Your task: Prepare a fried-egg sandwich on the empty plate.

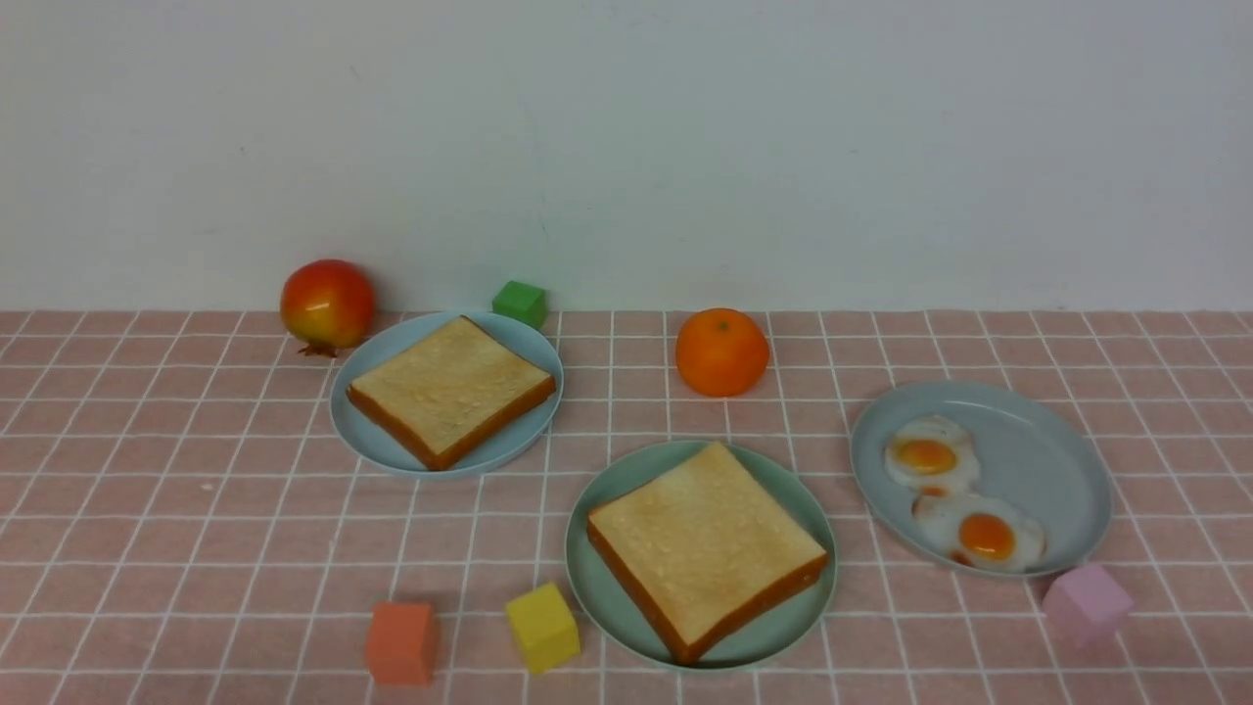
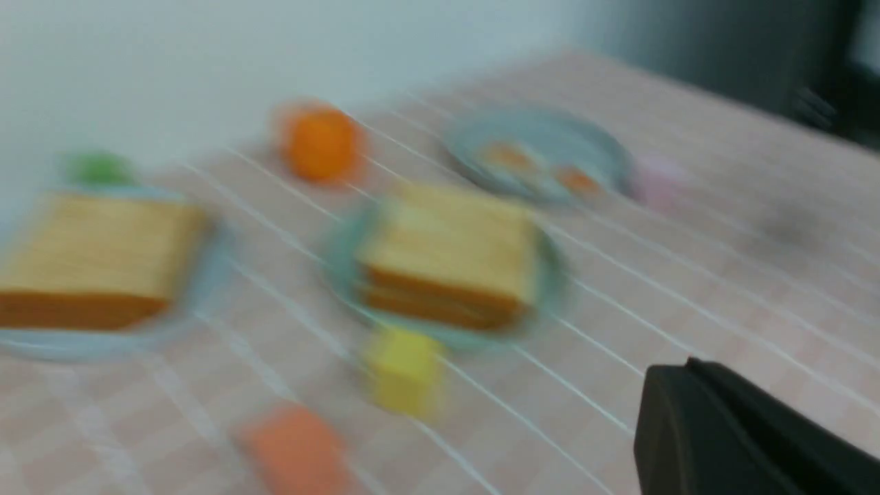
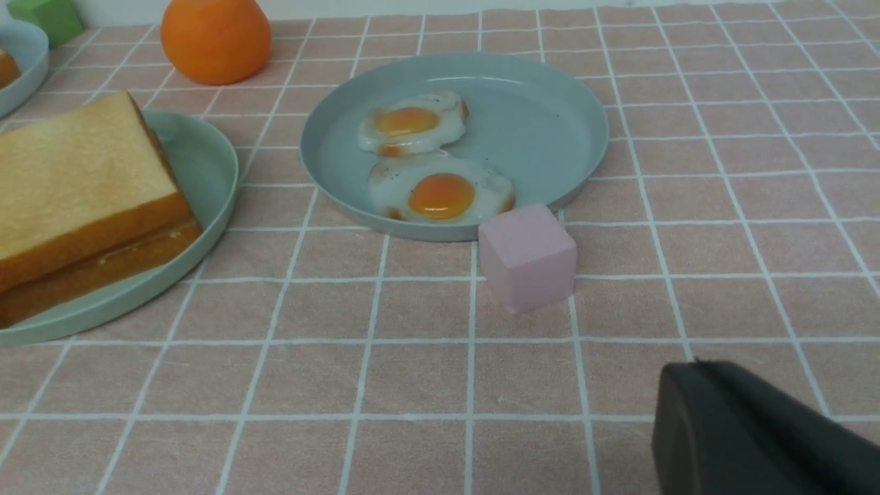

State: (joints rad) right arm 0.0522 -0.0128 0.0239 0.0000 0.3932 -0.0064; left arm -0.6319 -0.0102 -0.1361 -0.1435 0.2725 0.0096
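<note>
The mint-green plate (image 1: 592, 592) sits at the front middle and carries a golden toast slice (image 1: 705, 543). In the right wrist view this plate (image 3: 206, 172) holds two stacked slices (image 3: 82, 172); no egg shows between them. Two fried eggs (image 1: 930, 455) (image 1: 984, 537) lie on the blue-grey plate (image 1: 1052, 460) at the right. Another toast slice (image 1: 448, 390) lies on the left blue-grey plate (image 1: 352, 431). Neither gripper shows in the front view. My left gripper (image 2: 691, 361) appears as one dark closed mass in a blurred view. My right gripper (image 3: 694, 363) looks the same, near the pink cube (image 3: 528, 256).
A red fruit (image 1: 327, 304), a green cube (image 1: 520, 302) and an orange (image 1: 721, 351) stand near the back wall. An orange-red cube (image 1: 400, 641) and a yellow cube (image 1: 542, 627) stand front left of the mint plate. The pink cube (image 1: 1087, 602) touches the egg plate's front.
</note>
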